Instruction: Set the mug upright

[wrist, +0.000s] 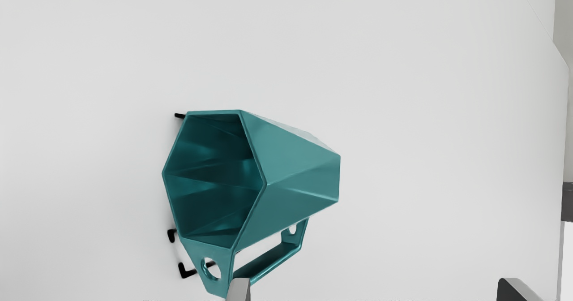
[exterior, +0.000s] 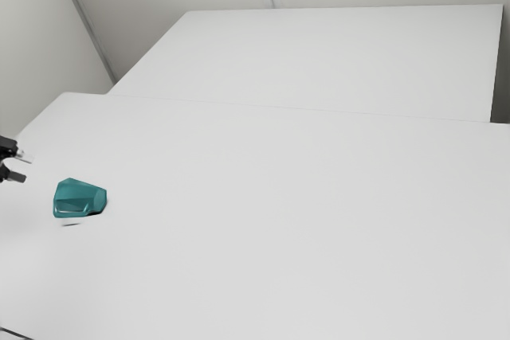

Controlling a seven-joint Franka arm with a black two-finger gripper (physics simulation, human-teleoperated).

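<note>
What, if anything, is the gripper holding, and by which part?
The gripper holds nothing: its jaws stand apart, and the teal mug lies on its side on the table.

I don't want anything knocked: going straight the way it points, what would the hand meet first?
Probably the teal mug, by its handle, which one fingertip overlaps in the wrist view; depth is unclear, so perhaps the table.

Mug (wrist: 300, 166) lies on its side on table (wrist: 403, 90), near and beyond hand (exterior: 25, 168). Handle (wrist: 268, 260) is on the hand's side; base points toward one finger's (wrist: 512, 290) side, mouth (wrist: 215, 171) opposite.
</note>
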